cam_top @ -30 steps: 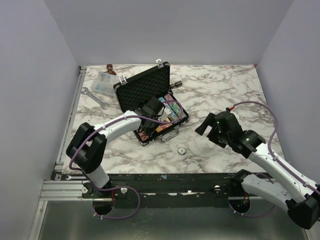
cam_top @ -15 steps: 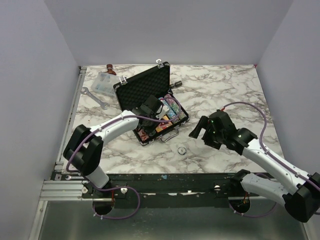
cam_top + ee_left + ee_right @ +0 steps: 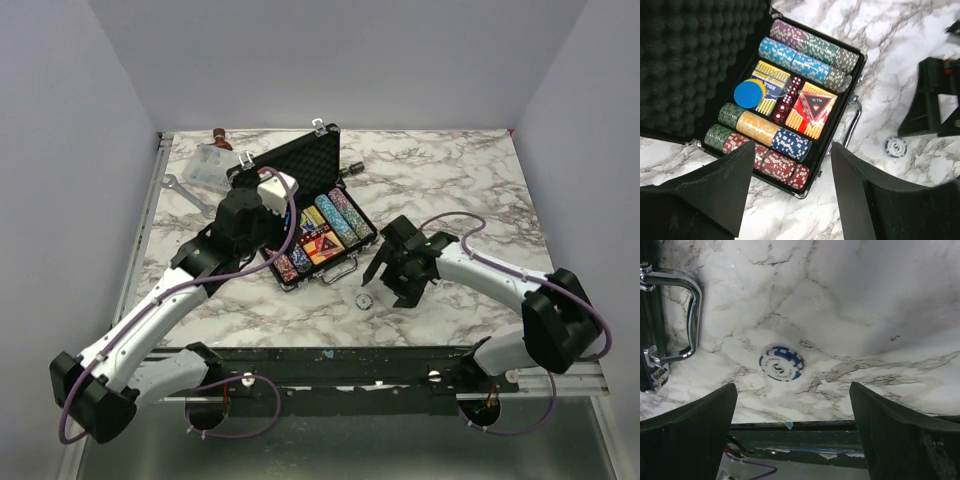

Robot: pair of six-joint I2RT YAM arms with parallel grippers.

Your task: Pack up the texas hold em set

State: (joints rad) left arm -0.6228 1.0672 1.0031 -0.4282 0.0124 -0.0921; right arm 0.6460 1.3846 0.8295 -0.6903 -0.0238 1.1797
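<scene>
- Briefcase [image 3: 295, 172] sits left of centre on the marbled surface [image 3: 460, 190], lid open. Its long axis runs near-left to far-right. The chrome handle [image 3: 696, 310] faces the right arm, and the lid leans back toward the far-left.
- Case: black, rectangular, egg-crate foam in the lid.
- Chip rows [image 3: 802, 52] lie as striped cylinders along the short axis, either side of the red-yellow card boxes [image 3: 812, 112].
- Blue disc [image 3: 749, 94] lies flat on one box, with red dice [image 3: 784, 106] beside it.
- One blue-and-white chip [image 3: 782, 363] lies flat on the surface, apart from the handle and near the near edge, with bare marble all round it.
- Left jaws: above the case's near side, partly open, holding nothing.
- Right jaws: spread wide over the chip, empty.
- Wrench [image 3: 188, 195] and clear box [image 3: 205, 165] lie behind the lid at the far-left corner.
</scene>
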